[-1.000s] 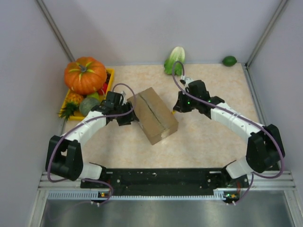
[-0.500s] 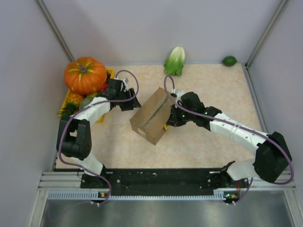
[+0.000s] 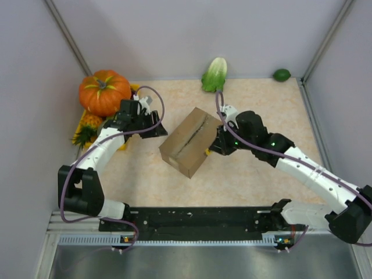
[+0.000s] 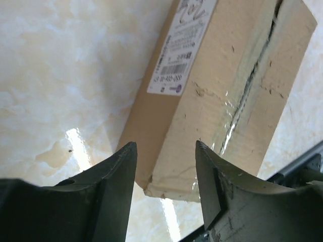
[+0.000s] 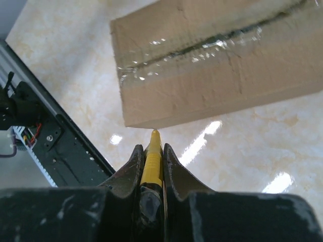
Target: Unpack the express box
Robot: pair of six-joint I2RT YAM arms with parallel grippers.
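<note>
The express box, brown cardboard with a taped centre seam, lies closed and slantwise mid-table. In the left wrist view the box shows its white label on a side face. My left gripper is open and empty, just left of the box's far-left corner; its fingers frame that corner without touching. My right gripper is shut on a thin yellow tool at the box's right side. The tool's tip is in the air beside the box.
An orange pumpkin sits on a yellow tray with a pineapple and other fruit at the far left, close to my left arm. A green leafy vegetable and a lime lie at the back. Grey walls enclose the table.
The box has been swung round so its seam now runs the other diagonal. My right gripper rose beside the box with the tool. My left gripper drew back towards the pumpkin.
</note>
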